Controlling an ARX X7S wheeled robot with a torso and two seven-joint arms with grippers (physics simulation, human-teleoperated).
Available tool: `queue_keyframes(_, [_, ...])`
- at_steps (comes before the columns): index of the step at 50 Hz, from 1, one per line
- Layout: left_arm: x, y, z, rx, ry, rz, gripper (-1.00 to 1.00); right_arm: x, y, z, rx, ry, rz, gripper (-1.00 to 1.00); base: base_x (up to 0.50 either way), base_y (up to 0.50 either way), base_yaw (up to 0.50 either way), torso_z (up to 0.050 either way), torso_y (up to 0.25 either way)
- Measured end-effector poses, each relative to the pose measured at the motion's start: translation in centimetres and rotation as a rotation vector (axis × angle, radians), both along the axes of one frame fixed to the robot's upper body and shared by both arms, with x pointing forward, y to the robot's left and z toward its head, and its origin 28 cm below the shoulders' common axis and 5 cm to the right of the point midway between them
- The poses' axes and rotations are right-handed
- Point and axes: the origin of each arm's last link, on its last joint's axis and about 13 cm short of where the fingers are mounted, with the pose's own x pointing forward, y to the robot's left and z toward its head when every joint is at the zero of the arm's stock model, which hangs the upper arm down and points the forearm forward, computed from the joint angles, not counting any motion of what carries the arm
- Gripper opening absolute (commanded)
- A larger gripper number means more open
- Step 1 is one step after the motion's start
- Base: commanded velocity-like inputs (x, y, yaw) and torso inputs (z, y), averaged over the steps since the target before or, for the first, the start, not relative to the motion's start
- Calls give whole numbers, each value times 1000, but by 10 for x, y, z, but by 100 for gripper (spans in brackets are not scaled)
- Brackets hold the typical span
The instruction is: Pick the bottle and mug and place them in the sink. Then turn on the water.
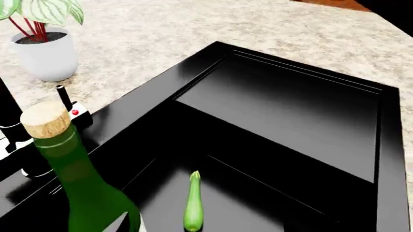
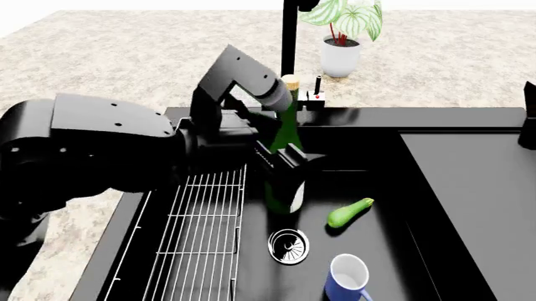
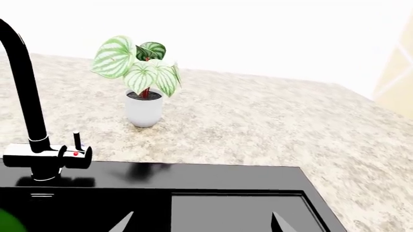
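Observation:
The green bottle [image 2: 283, 147] with its cork top stands upright on the floor of the black sink [image 2: 360, 116], near the drain [image 2: 289, 245]. My left gripper [image 2: 289, 164] is right against its body. In the left wrist view the bottle [image 1: 77, 179] sits off to one side by one fingertip [image 1: 120, 222], not between the fingers, and the gripper [image 1: 201, 229] is open. The blue mug [image 2: 348, 279] stands upright in the basin by the front edge. My right gripper [image 3: 200, 225] is open and empty over the drainboard. No water is in view.
A green zucchini [image 2: 350, 212] lies in the basin between bottle and mug. A white wire rack [image 2: 201, 238] covers the basin's left side. The black faucet [image 2: 290, 37] with its lever [image 3: 77, 145] rises behind the sink, next to a white plant pot [image 2: 340, 58].

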Motion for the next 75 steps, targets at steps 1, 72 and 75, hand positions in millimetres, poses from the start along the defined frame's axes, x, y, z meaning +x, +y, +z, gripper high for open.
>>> queue_keyframes(1, [-1, 2, 2, -7, -6, 3, 100, 1, 0, 0, 0, 0, 2, 100, 0, 0, 0, 0, 0])
queue_keyframes(72, [56, 90, 77, -138, -429, 837, 100, 166, 78, 21, 62, -95, 259, 100, 0, 0, 0, 0, 0])
queue_keyframes(75, [63, 88, 77, -142, -425, 851, 100, 177, 81, 22, 67, -98, 261, 100, 0, 0, 0, 0, 0])
